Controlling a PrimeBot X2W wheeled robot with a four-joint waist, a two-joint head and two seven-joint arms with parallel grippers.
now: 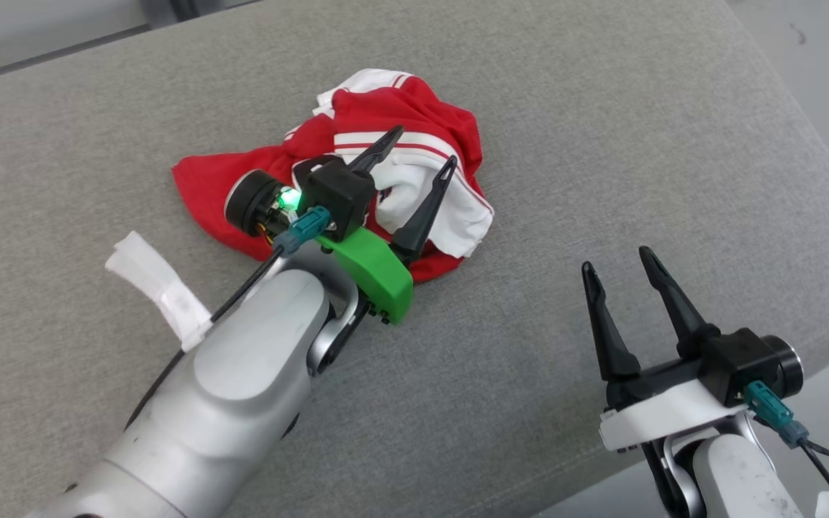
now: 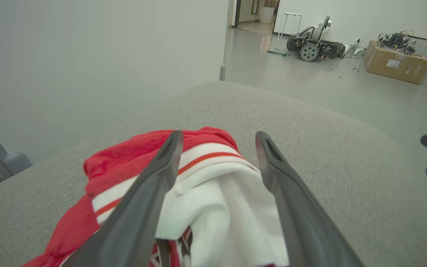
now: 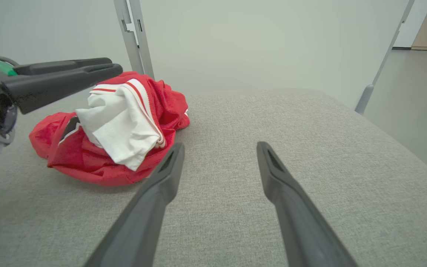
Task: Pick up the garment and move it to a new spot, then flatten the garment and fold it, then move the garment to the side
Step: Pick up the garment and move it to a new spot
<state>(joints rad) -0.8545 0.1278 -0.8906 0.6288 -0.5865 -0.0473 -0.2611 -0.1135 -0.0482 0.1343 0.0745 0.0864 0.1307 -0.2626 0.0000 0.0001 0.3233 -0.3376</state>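
Red and white cloth in a bunched heap: the garment (image 1: 422,108), on the grey cushion (image 1: 601,144), a little left of middle and toward the far side. Not spread, not folded. White striped part uppermost, red part beneath and trailing out to the left.

Over the heap, the left gripper (image 1: 424,144), jaws wide apart, aimed nearly level across the white part. Holds nothing: in its own wrist view, one finger on either side of the white fold, no cloth pinched between. Cannot tell whether the tips brush the fabric.

Near right, well apart from the heap, the right gripper (image 1: 617,258). Jaws likewise wide apart and empty, above bare cushion.

Looks like the seam between steps, with the heap resting and both grippers free. Probably done with the carrying and about to begin the flattening, though only as a judgement. Nothing flattened yet.

Next, most likely: take two edges or corners of the garment, one per gripper, and draw them apart to open the heap out. Calls for bringing the right gripper leftward to the near-right edge of the white part, lowering the left onto a hem on the far or left side, and closing on a single layer rather than a bunch.
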